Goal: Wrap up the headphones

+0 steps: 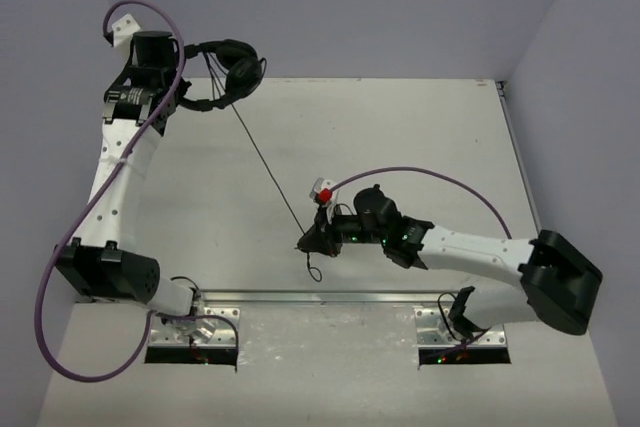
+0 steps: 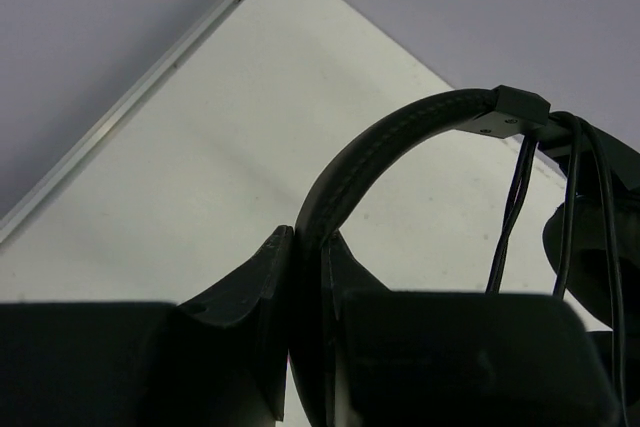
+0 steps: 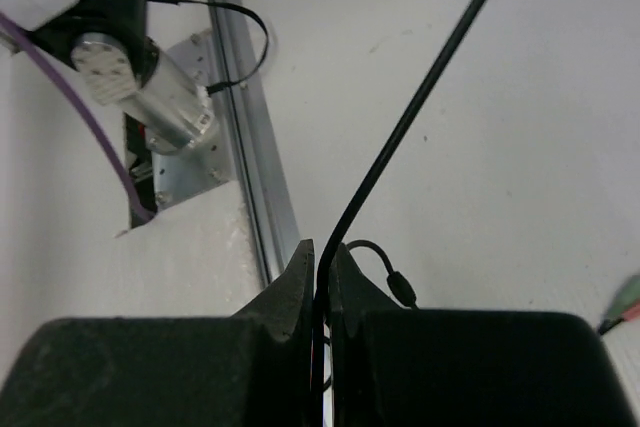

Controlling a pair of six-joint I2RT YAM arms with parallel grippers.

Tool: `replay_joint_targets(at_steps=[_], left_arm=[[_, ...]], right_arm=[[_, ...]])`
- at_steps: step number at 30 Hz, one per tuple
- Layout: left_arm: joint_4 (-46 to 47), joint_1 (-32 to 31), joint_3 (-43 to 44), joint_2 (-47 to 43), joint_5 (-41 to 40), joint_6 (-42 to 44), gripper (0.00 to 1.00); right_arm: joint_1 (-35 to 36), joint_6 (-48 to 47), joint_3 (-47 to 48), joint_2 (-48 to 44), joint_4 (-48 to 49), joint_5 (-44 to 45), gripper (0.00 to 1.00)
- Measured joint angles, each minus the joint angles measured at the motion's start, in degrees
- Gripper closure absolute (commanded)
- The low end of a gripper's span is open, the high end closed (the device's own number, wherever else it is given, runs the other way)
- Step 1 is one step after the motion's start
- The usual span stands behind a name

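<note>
The black headphones (image 1: 232, 71) hang at the far left of the table, held off its surface. My left gripper (image 1: 186, 75) is shut on their headband (image 2: 370, 157), with an earcup (image 2: 590, 247) to the right. The thin dark cable (image 1: 262, 162) runs taut from the headphones down to my right gripper (image 1: 308, 243), which is shut on it near the table's middle front. In the right wrist view the cable (image 3: 420, 107) passes between the closed fingers (image 3: 296, 282). A short loop of cable (image 3: 385, 265) and the plug tips (image 3: 622, 309) lie by the fingers.
The metal rail (image 1: 320, 297) and arm base mounts run along the near edge. Purple arm cables (image 1: 60, 277) (image 1: 430, 175) loop at the left and over the right arm. The table's far right edge (image 1: 515, 147) meets the grey wall.
</note>
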Motion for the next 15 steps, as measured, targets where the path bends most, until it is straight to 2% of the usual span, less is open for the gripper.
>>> replay_joint_targets(at_steps=[3,6,15], left_arm=[[0.00,-0.24,-1.55,3.10,-2.99,-0.76,1.00],[0.09,-1.70,-4.66,4.55,-6.45,-2.16,1.00],[1.27,-10.64,-8.55,6.08,-17.40,-7.93,1.00]], right_arm=[[5.90,-3.08,2.78,-7.82,-6.62,5.44,0.99],[9.81,-5.42,8.22,-10.34,-12.72,9.01,0.99],[17.53,-10.80,29.22,-4.17,-33.35,13.60,0.99]])
